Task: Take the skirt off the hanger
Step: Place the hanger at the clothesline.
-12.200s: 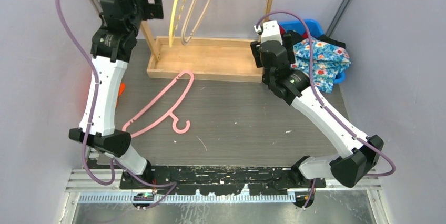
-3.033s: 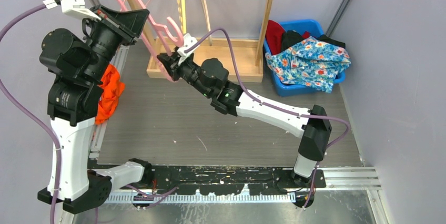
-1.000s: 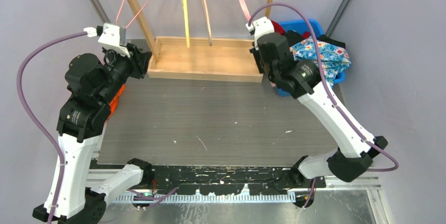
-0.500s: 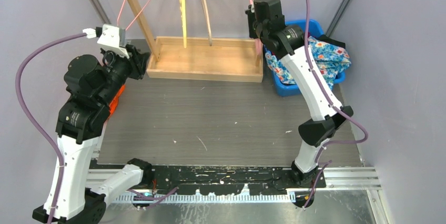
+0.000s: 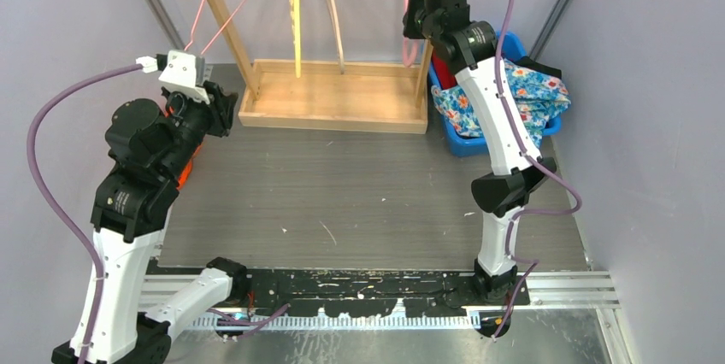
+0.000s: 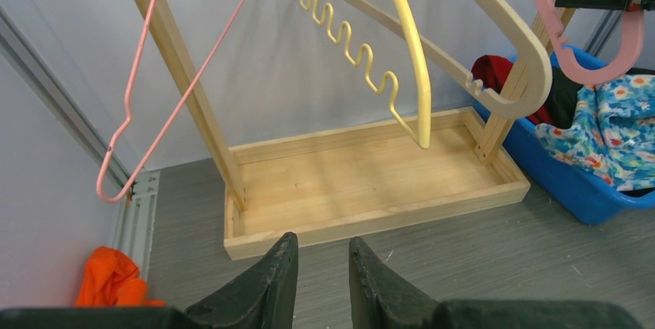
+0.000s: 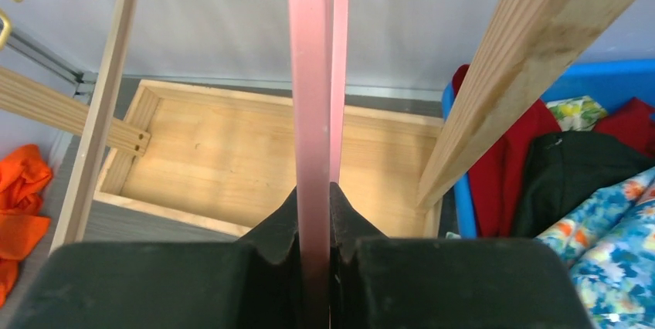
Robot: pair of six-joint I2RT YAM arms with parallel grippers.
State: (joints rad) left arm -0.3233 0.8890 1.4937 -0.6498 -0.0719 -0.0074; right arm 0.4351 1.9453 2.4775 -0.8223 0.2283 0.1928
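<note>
I'm getting bright, even, diffuse light in all three views, seemingly from overhead, and colours hold well. Taking the wooden tray [image 5: 333,122] as my landmark: inside its rim, in the left wrist view, only a faint soft-edged shadow lies along the walls. In front of the tray the grey counter [image 5: 359,202] reads matte and evenly lit. Further toward me the metal strip [image 5: 368,343] carries a dull sheen. Above the tray in the right wrist view, the pink hanger [image 7: 313,113] sits close to the lens, soft and out of focus, and the right claw [image 7: 315,213] is a near-black mass with little detail.
</note>
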